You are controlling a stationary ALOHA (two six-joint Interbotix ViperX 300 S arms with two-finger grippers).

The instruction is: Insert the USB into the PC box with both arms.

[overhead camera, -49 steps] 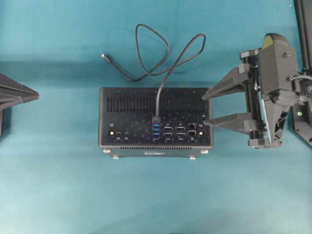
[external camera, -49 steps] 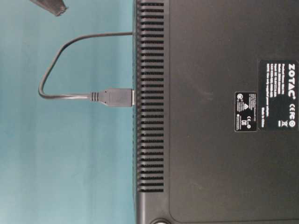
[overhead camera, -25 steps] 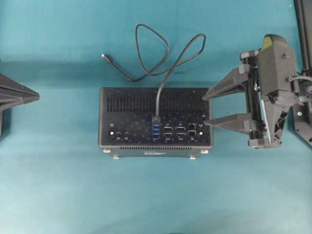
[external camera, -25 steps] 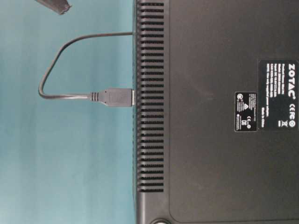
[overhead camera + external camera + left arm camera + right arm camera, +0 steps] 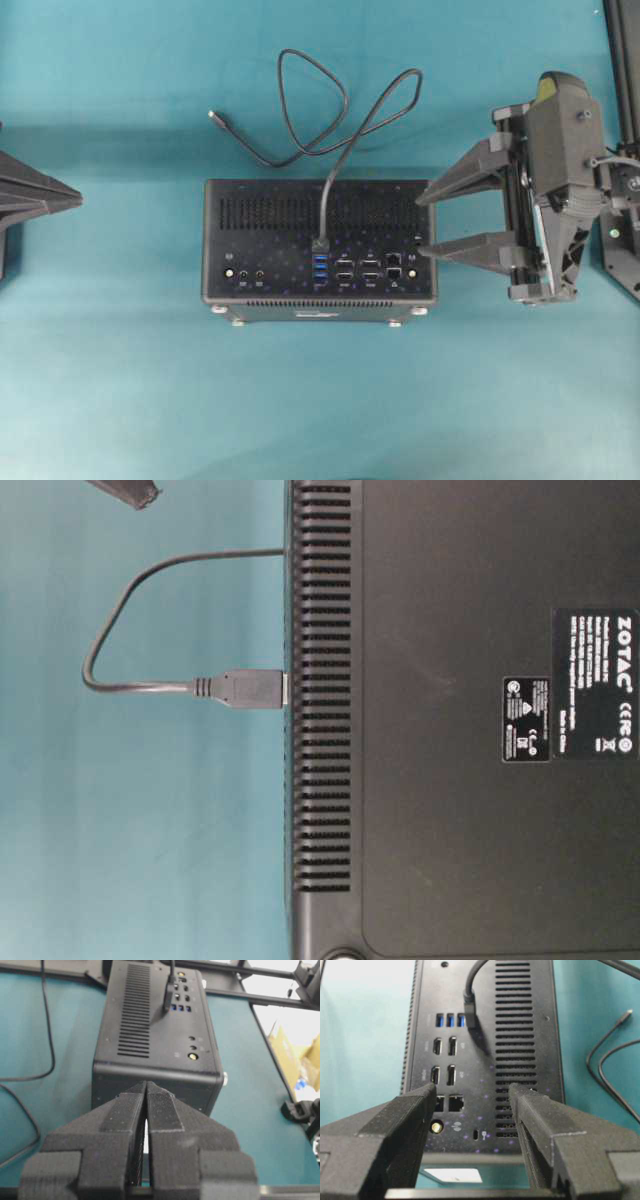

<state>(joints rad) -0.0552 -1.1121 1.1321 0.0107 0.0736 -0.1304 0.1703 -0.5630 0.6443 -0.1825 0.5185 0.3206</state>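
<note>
The plug (image 5: 320, 244) sits in the top 1 of the 4 blue ports on the computer box (image 5: 270, 270), its long axis toward the table's far edge. The right gripper (image 5: 428, 222), wide and empty, is nearer; the left gripper (image 5: 146, 1091) is closed.

We take this for a robotics lab bench: a plain teal-covered tabletop (image 5: 120, 380) with two black robot arms whose triangular two-finger grippers (image 5: 428, 222) (image 5: 146, 1094) sit at opposite edges of it. A black metal frame of rails (image 5: 235, 994) borders the far side of the table, and past it we see what look like brown cardboard boxes (image 5: 295, 1057) stacked against a bright background
</note>
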